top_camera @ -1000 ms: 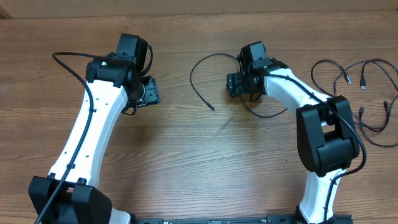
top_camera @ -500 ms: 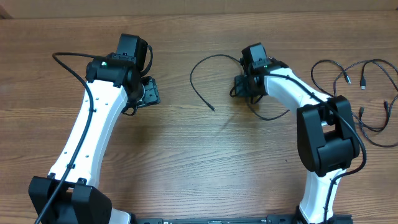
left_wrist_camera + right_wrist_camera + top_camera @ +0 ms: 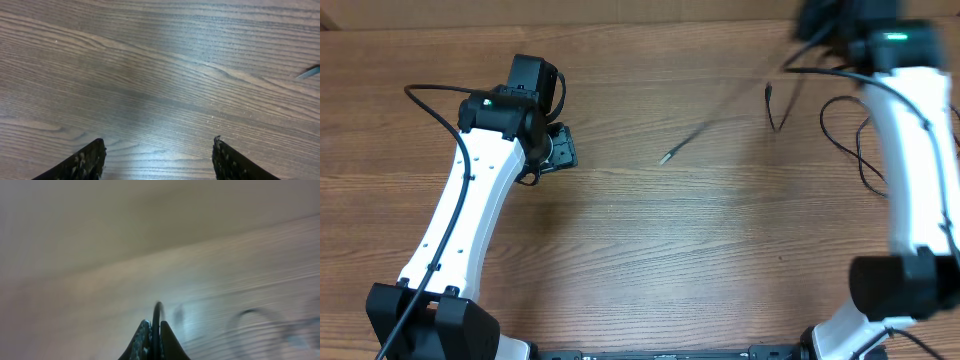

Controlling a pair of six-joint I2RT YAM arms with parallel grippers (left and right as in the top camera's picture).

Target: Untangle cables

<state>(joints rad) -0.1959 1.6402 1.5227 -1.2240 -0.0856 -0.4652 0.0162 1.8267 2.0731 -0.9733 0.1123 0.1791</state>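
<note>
Stretching into the upper right of the overhead frame, the blurred right arm (image 3: 910, 100) has its right gripper (image 3: 155, 330) clamped on a thin black cable (image 3: 710, 127). The cable runs, seemingly taut, down to its plug (image 3: 666, 157) at centre. More cables (image 3: 860, 155) loop at the right edge. The left gripper (image 3: 158, 142), left of centre, hangs with fingers apart over the table (image 3: 650, 250).
</note>
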